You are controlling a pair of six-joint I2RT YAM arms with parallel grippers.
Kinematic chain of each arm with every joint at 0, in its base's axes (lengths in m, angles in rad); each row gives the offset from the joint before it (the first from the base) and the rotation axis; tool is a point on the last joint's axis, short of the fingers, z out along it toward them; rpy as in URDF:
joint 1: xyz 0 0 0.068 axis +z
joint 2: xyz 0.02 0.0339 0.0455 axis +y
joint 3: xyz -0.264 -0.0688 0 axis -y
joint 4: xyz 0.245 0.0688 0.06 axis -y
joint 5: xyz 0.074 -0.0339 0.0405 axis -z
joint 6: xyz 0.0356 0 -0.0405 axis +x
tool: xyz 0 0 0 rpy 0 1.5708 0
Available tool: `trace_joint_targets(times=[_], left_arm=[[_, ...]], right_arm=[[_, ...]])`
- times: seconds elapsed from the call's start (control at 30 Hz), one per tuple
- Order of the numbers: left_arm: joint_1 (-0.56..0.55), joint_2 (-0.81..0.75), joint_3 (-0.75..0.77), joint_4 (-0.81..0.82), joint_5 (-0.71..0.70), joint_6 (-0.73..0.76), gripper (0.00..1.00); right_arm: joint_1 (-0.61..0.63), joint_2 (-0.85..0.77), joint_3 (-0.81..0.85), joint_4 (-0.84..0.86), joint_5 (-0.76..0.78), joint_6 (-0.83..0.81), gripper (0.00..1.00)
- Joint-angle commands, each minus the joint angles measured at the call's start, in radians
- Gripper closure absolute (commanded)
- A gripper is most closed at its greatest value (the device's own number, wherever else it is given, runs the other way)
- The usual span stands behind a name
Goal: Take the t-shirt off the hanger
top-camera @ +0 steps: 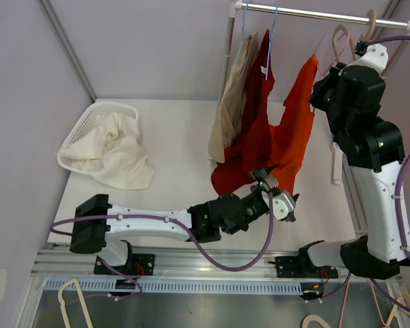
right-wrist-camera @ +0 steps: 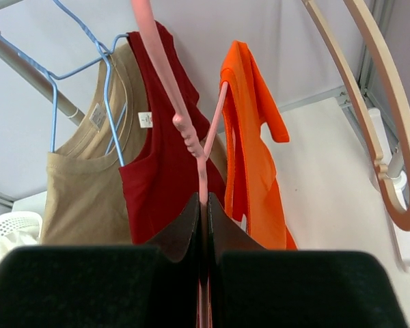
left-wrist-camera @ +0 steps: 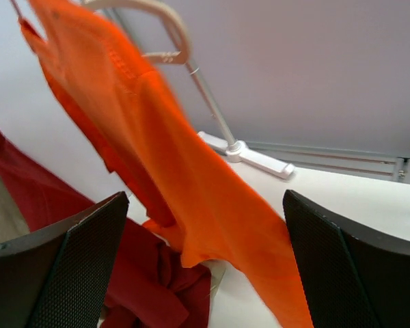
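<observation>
The orange shirt [top-camera: 297, 130] hangs at 2 o'clock in the top view from 1 arm of the pink hanger [right-wrist-camera: 183, 125], which is clamped in the right gripper [right-wrist-camera: 203, 212]. The left gripper [left-wrist-camera: 205, 205], set wide at the hem, should be closed on cloth and drawn towards 6 o'clock.

Bright, even light, soft shadows — orange t-shirt [left-wrist-camera: 191, 198] blurred close up.

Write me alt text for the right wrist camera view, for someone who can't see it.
The right gripper is shut on a pink plastic hanger, with an orange t-shirt dangling from one of its arms. Left of it, a dark red top and a tan t-shirt hang on blue wire hangers.
</observation>
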Motion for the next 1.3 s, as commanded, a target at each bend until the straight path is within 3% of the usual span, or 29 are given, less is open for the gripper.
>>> trace_joint_targets(times=[0.0, 0.07, 0.1, 0.17, 0.2, 0.27, 0.33, 0.4, 0.57, 0.7, 0.9, 1.07, 1.17, 1.27], left_arm=[[0.052, 0.027, 0.086, -0.034, 0.017, -0.109, 0.01], [0.066, 0.053, 0.125, -0.06, 0.015, -0.117, 0.09], [0.069, 0.07, 0.158, -0.079, 0.005, -0.124, 0.31], [0.075, 0.116, 0.224, -0.157, -0.011, -0.149, 0.54], [0.076, 0.131, 0.267, -0.183, -0.029, -0.152, 0.77], [0.076, 0.182, 0.352, -0.298, -0.042, -0.187, 0.99], [0.067, 0.218, 0.484, -0.428, -0.051, -0.218, 0.99], [0.046, 0.226, 0.501, -0.43, -0.069, -0.227, 0.99], [-0.089, 0.127, 0.34, -0.234, -0.175, -0.079, 0.99], [-0.154, 0.018, 0.255, -0.194, -0.209, -0.083, 0.99], [-0.194, -0.073, 0.164, -0.172, -0.262, -0.077, 0.99], [-0.2, -0.134, 0.051, -0.135, -0.276, -0.124, 0.99], [-0.198, -0.169, -0.05, -0.143, -0.244, -0.227, 0.99], [-0.172, -0.121, -0.07, -0.152, -0.236, -0.284, 0.99]], right_arm=[[0.009, -0.034, 0.036, 0.037, -0.011, 0.02, 1.0], [0.009, -0.037, 0.036, 0.038, -0.01, 0.02, 1.0], [0.011, -0.038, 0.037, 0.038, -0.005, 0.015, 1.0], [0.011, -0.041, 0.039, 0.042, -0.003, 0.012, 1.0], [0.011, -0.041, 0.04, 0.043, -0.005, 0.014, 1.0], [0.011, -0.045, 0.039, 0.045, -0.011, 0.017, 1.0], [0.011, -0.045, 0.034, 0.048, -0.011, 0.021, 1.0], [0.011, -0.045, 0.016, 0.063, 0.003, 0.015, 1.0], [0.013, -0.029, -0.03, 0.127, 0.089, -0.037, 1.0], [0.011, -0.002, -0.11, 0.232, 0.171, -0.095, 1.0], [0.009, 0.057, -0.081, 0.279, 0.208, -0.138, 1.0], [-0.004, 0.081, -0.06, 0.304, 0.227, -0.178, 1.0], [-0.017, 0.097, -0.008, 0.25, 0.181, -0.16, 1.0], [-0.015, 0.074, 0.003, 0.218, 0.133, -0.118, 1.0]])
